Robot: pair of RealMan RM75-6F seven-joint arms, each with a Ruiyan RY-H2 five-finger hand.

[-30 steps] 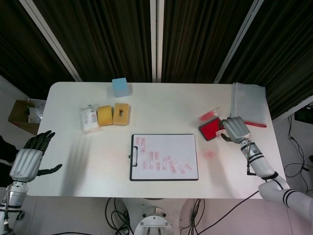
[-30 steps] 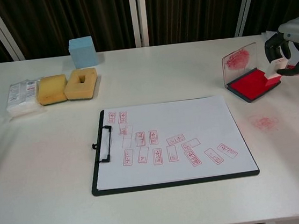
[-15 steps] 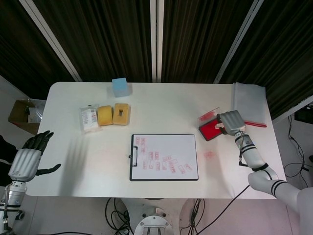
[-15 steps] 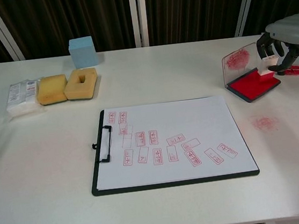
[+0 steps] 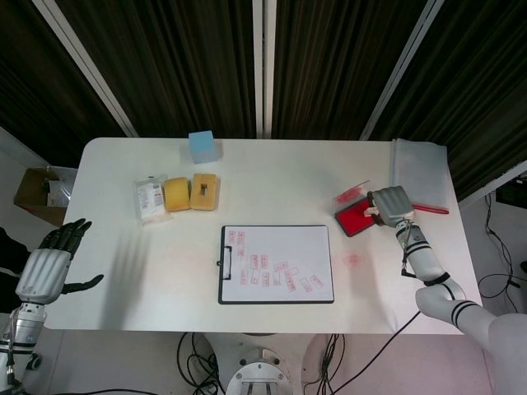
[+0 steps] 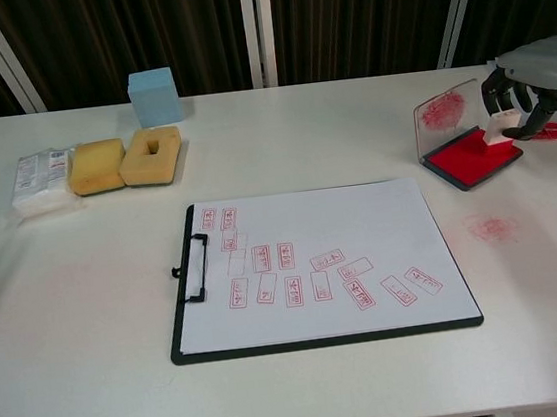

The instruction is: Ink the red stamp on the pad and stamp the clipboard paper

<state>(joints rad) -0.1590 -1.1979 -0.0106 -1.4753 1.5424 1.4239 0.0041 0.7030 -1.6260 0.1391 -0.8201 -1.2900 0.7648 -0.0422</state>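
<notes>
My right hand (image 5: 392,203) (image 6: 531,79) hovers over the far right corner of the red ink pad (image 5: 356,219) (image 6: 470,155) and pinches a small pale stamp (image 6: 500,128) whose lower end touches the pad's edge. The pad's clear lid (image 6: 446,112), smeared red, stands open at the back. The clipboard (image 5: 276,264) (image 6: 315,267) lies in the table's middle, its paper carrying several red stamp marks. My left hand (image 5: 51,267) hangs off the table's left edge, fingers spread, holding nothing; the chest view does not show it.
Two yellow sponges (image 6: 127,160), a wrapped packet (image 6: 40,178) and a blue block (image 6: 153,96) sit at the back left. A red ink smudge (image 6: 491,229) stains the table below the pad. A grey folder (image 5: 418,172) and red pen (image 5: 431,208) lie at the right.
My right hand moved from the pad's right side in over its far corner, bringing the stamp onto the pad's edge. The left hand has not moved.
</notes>
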